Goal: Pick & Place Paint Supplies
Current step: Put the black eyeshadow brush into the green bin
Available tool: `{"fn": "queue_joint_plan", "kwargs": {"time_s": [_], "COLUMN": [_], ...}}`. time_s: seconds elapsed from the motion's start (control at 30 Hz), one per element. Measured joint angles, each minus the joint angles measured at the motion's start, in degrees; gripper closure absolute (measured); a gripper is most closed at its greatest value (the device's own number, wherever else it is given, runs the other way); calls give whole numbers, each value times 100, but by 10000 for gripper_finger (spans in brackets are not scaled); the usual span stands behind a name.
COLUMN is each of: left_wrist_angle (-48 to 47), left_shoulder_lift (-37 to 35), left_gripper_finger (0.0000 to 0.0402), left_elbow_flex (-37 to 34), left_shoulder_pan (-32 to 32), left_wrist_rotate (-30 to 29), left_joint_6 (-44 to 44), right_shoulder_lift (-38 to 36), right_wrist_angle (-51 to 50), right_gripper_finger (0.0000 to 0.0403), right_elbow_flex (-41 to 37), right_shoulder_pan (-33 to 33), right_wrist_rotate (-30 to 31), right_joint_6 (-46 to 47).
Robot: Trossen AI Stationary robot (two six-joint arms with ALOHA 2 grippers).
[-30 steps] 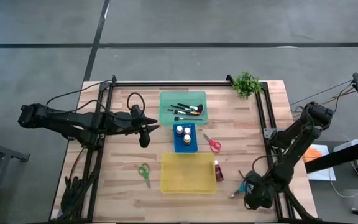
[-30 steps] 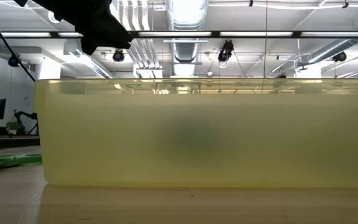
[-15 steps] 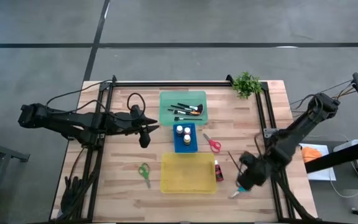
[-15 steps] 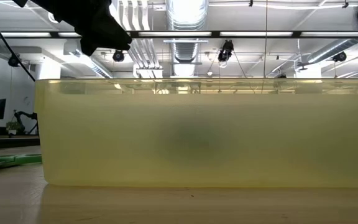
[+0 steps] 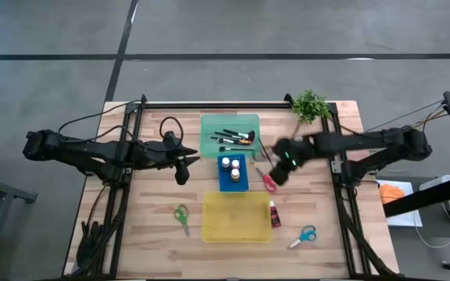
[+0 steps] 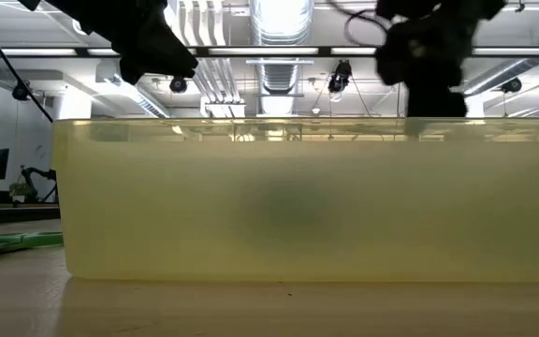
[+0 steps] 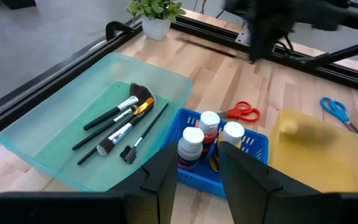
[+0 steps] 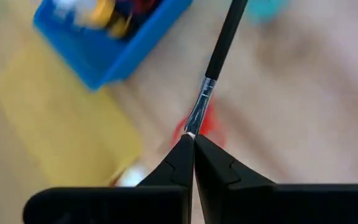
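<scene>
My right gripper (image 5: 278, 166) hangs above the red scissors (image 5: 268, 181), just right of the blue tray (image 5: 232, 172), shut on a thin black-handled brush (image 8: 219, 53). My left gripper (image 5: 183, 169) waits open, left of the blue tray and raised off the table. The green tray (image 5: 230, 134) holds several brushes (image 7: 120, 124). White-capped bottles (image 7: 207, 127) stand in the blue tray. A magenta bottle (image 5: 274, 213), blue scissors (image 5: 304, 236) and green scissors (image 5: 181, 217) lie flat on the table. My right gripper pinches the brush between its two fingertips (image 8: 180, 155) at the metal ferrule end (image 8: 194, 127). The black handle slants off at an angle to the fingers. The brush is lifted clear, above the red scissors and the table.
The yellow tray (image 5: 237, 216) sits near the table's near edge and fills the low view (image 6: 298, 197). A small plant (image 5: 309, 104) stands at the far right corner. Black frame rails (image 5: 233, 104) run along the far edge and both sides. Bare wood lies at the left (image 5: 151, 211).
My right gripper has risen from the near right corner beside the blue scissors and swung toward the far edge and the left, carrying the brush, which is lifted off the table. It now hangs over the red scissors. The blue scissors lie uncovered.
</scene>
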Motion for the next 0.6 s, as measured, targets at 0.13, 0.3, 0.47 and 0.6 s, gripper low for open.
{"fn": "queue_joint_plan", "kwargs": {"time_s": [0.13,0.3,0.47,0.6], "left_wrist_angle": [0,3,36,46], "left_shoulder_lift": [0,0,0,0], "left_gripper_finger": [275,275,275,275], "left_elbow_flex": [0,0,0,0], "left_shoulder_pan": [2,0,0,0], "left_wrist_rotate": [-63,-242,-384,-419], "left_joint_6": [-3,-6,-7,-52], "right_shoulder_lift": [679,1725,2736,3370], "right_wrist_angle": [-48,-164,-216,-428], "right_gripper_finger": [396,396,396,395], "right_elbow_flex": [582,1246,2122,2825], "right_shoulder_pan": [-928,-1630,-1860,-1925], "right_wrist_rotate": [-355,-500,-532,-534], "right_joint_6": [-1401,-2709,-3553,-3931]}}
